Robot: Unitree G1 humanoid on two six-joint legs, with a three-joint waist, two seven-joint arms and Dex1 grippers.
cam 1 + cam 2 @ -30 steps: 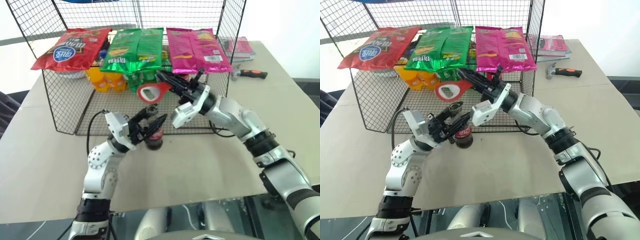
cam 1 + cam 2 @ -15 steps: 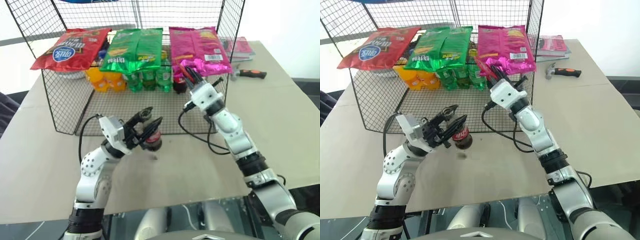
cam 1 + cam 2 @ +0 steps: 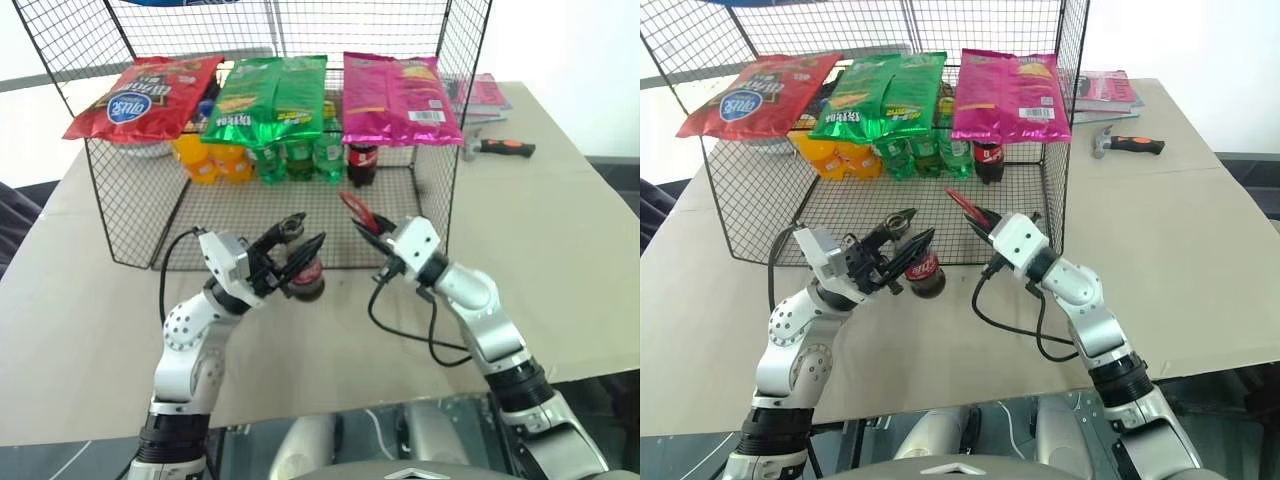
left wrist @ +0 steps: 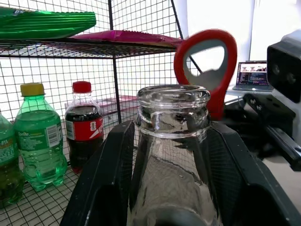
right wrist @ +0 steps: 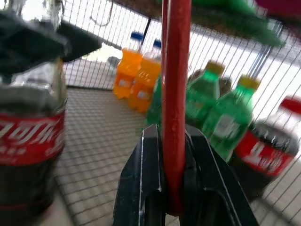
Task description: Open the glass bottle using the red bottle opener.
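My left gripper [image 3: 300, 250] is shut on the glass bottle [image 3: 309, 277], holding it by the neck just above the table in front of the wire rack. Its red label faces outward. In the left wrist view the bottle's mouth [image 4: 172, 100] is bare glass with no cap, between two black fingers [image 4: 106, 179]. My right gripper [image 3: 376, 228] is shut on the red bottle opener [image 3: 354, 208], a little to the right of the bottle and apart from it. The opener's ring head [image 4: 207, 61] stands behind the bottle's mouth; it is edge-on [image 5: 176, 94] in the right wrist view.
A wire rack [image 3: 150, 215] stands behind, with chip bags [image 3: 270, 98] on top and orange, green and dark soda bottles [image 3: 300, 160] inside. A hammer [image 3: 500, 147] and books [image 3: 482, 92] lie at the far right. A black cable [image 3: 400, 320] loops from my right wrist.
My right arm came down from rack height with the opener and rolled its wrist, ending low beside the bottle. The left gripper kept the bottle in place.
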